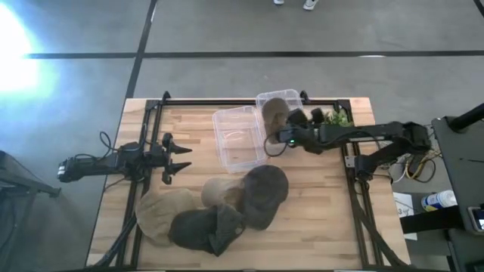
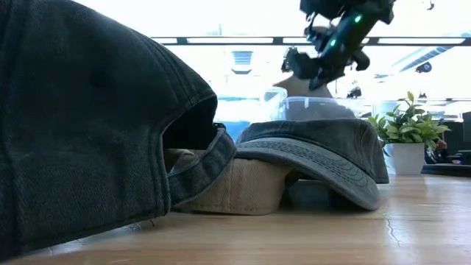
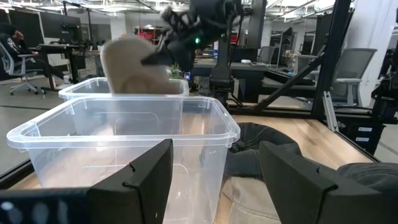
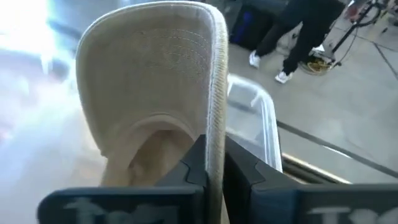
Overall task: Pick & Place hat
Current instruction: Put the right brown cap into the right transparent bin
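Observation:
My right gripper [image 1: 272, 130] reaches in from the table's right and is shut on a tan cap [image 1: 274, 113]. It holds the cap above the far clear bin [image 1: 281, 97]. The cap also shows in the left wrist view [image 3: 132, 65] and the low view [image 2: 300, 87]. My left gripper [image 3: 214, 180] is open at the table's left [image 1: 175, 157] and faces the near clear bin [image 3: 124, 134]. Several more caps lie piled on the near half of the table: two tan ones [image 1: 160, 213] [image 1: 221, 193] and two dark ones [image 1: 266, 193] [image 1: 206, 229]. My right gripper pinches the tan cap between its two fingers [image 4: 194, 163] at the stitched brim's edge [image 4: 216, 134]. The brim stands on edge and runs away from the fingers. The cap is lifted clear, over the far bin.
The near clear bin [image 1: 240, 137] stands beside the far bin at mid-table. A potted plant [image 1: 338, 116] sits at the far right corner, close to the right arm. A black frame [image 1: 227, 102] runs along the table's edges. Bare wood [image 1: 318, 219] shows near right.

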You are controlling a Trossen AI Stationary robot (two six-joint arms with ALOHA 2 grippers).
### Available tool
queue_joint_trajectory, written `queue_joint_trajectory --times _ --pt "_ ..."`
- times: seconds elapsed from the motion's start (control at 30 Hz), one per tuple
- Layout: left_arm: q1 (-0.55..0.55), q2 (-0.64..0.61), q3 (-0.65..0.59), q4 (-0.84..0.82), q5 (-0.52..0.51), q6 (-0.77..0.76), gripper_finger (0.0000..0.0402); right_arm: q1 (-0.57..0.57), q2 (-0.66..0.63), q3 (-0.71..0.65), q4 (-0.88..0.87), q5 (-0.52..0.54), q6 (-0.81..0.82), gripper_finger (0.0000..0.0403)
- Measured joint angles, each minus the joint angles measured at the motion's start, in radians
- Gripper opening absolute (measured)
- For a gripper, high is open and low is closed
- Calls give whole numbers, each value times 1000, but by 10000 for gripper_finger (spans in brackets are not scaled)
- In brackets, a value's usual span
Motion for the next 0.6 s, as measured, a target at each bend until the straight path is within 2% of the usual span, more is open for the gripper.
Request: queue_joint_trajectory --times 0.2,0.33,0.43,0.5,0.6 --pt "0 0 0 0 0 0 231 1 157 120 -169 -168 114 94" --pt "0 0 0 0 0 0 231 31 220 231 -259 -201 141 142" --pt "0 0 0 0 0 0 231 59 243 321 -285 -212 76 170" --pt "0 0 0 1 -1 9 231 72 246 374 -293 -259 13 185" --pt "2 0 0 1 -9 152 231 94 241 436 -297 -351 -46 198"
